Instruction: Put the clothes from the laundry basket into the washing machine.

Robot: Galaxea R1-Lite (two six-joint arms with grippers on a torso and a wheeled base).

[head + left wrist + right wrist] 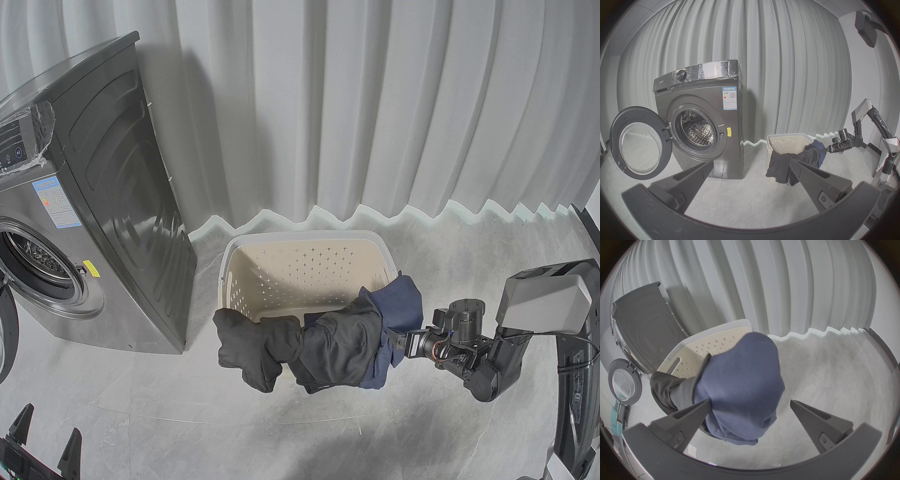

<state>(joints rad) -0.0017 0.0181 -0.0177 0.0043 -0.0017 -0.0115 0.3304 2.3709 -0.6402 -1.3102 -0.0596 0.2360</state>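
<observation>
Draping the basket, clothes lie between the right gripper's spread fingers.

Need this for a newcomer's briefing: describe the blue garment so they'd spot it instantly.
Right of the washing machine, a white basket stands before the curtain. Over its front rim hang a black garment and, at the right end, the blue garment. Only it is blue.
</observation>
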